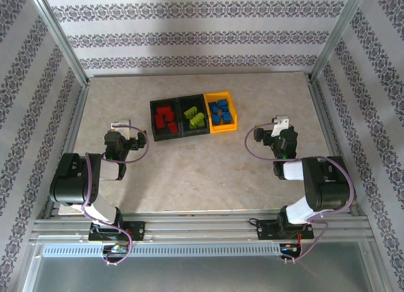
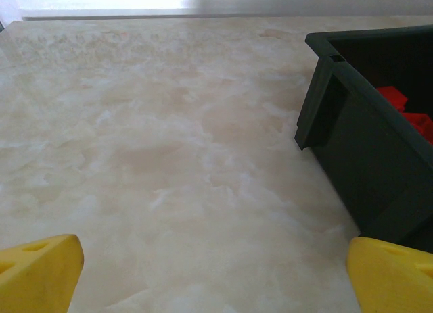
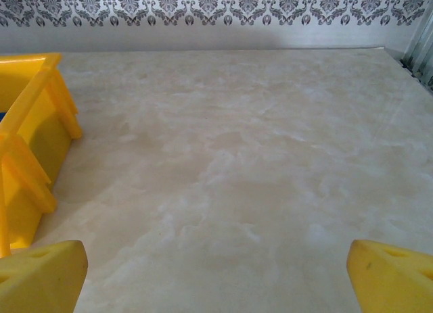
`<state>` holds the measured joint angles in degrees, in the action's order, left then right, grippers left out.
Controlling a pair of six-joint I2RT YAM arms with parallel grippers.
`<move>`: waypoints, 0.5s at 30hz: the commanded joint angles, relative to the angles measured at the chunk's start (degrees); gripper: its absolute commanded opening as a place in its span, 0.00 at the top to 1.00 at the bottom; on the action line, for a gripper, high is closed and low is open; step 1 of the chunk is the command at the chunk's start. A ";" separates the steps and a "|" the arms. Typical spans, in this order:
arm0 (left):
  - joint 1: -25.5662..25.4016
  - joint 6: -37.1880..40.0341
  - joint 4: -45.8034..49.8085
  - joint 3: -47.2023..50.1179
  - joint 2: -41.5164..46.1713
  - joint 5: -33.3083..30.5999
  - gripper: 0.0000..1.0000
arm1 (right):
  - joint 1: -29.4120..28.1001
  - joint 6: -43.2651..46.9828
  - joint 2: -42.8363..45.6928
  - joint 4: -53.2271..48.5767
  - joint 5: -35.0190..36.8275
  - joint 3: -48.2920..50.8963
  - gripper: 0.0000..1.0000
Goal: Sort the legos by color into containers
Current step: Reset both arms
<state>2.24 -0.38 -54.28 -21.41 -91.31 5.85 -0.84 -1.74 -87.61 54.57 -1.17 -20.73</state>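
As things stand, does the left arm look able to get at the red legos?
Probably yes: the left tool is open, bare table separates it from the black bin, and the red legos lie uncovered inside.

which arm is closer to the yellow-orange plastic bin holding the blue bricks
Right. The right arm ends right of the yellow-orange plastic bin, slightly nearer the robot; the left arm ends left of both black plastic bins, farther off.

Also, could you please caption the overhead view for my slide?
Red legos, lime green legos and blue legos sorted into three joined bins, between open left gripper and right gripper.
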 commanded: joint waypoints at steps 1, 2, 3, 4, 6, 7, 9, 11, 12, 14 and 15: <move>-0.53 0.62 0.14 -0.87 0.05 0.78 0.00 | 0.50 0.44 -0.01 0.28 -1.39 -0.54 0.02; -0.57 0.63 0.14 -0.83 0.08 0.82 0.00 | 0.49 0.42 -0.06 0.28 -1.38 -0.54 0.02; -0.57 0.52 0.16 -0.83 0.04 0.75 0.00 | 0.49 0.44 -0.06 0.28 -1.30 -0.54 0.02; -0.57 0.63 0.19 -0.83 0.05 0.76 0.01 | 0.49 0.37 -0.02 0.28 -0.92 -0.54 0.01; -0.57 0.60 0.14 -0.83 0.08 0.75 0.00 | 0.51 -0.04 -0.01 0.15 -0.15 -0.63 0.02; -0.57 0.63 0.14 -0.83 0.07 0.81 0.00 | 0.49 -0.08 -0.01 0.10 -0.15 -0.63 0.02; -0.57 0.65 0.15 -0.83 0.07 0.75 0.00 | 0.52 -0.09 -0.04 0.10 -0.15 -0.63 0.02; -0.57 0.65 0.17 -0.83 0.01 0.76 0.00 | 0.53 -0.06 -0.06 0.10 -0.15 -0.63 0.02; -0.57 0.65 0.13 -0.83 0.03 0.82 0.01 | 0.49 -0.07 -0.01 0.10 -0.15 -0.63 0.02; -0.57 0.58 0.14 -0.83 0.06 0.84 0.00 | 0.49 -0.08 -0.01 0.10 -0.15 -0.63 0.02; -0.57 0.56 0.15 -0.89 0.07 0.91 0.01 | 0.50 -0.10 -0.01 0.10 -0.15 -0.63 0.02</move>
<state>2.24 -0.38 -54.28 -21.41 -91.29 5.85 -0.84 -1.67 -87.61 54.46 -1.17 -20.73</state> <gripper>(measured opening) 0.994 0.984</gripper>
